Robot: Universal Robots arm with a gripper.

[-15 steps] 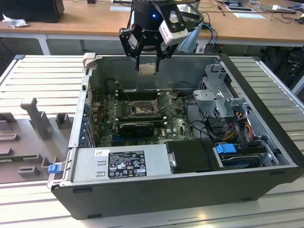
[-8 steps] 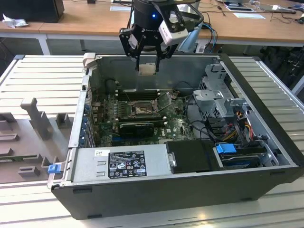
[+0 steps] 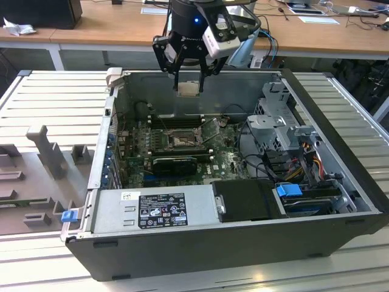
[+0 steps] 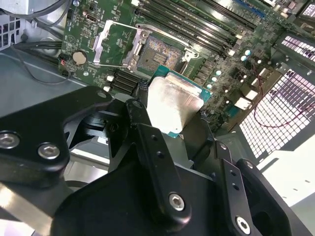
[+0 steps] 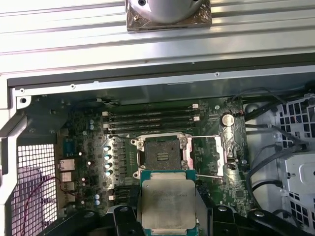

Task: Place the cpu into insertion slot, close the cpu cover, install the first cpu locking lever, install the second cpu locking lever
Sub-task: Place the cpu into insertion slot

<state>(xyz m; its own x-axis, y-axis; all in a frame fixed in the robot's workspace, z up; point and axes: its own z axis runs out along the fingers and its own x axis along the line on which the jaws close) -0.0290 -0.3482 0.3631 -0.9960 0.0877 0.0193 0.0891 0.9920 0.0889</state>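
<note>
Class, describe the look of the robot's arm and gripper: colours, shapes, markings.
The gripper is black, with jointed bar fingers held by silver screws. The black wrist carries a small blue light and a white-grey camera box.

**Cpu** (image 3: 188, 89): small flat square chip with a silver-grey metal top, a green-edged board and a pale underside. It is clamped at its edges in the gripper (image 3: 189, 85) and hangs roughly level, well above the motherboard and apart from the socket.

**Insertion slot** (image 5: 161, 155): dark square socket in a metal surround on the green board. Its contact field is exposed.

**Cpu cover** (image 3: 209, 129): thin silvery frame with an open centre window. It is swung up on its hinge and stands tilted at the slot's edge, toward the exterior view's right.

**Locking lever** (image 5: 204, 136): thin bright rod running along one edge of the slot.
</note>
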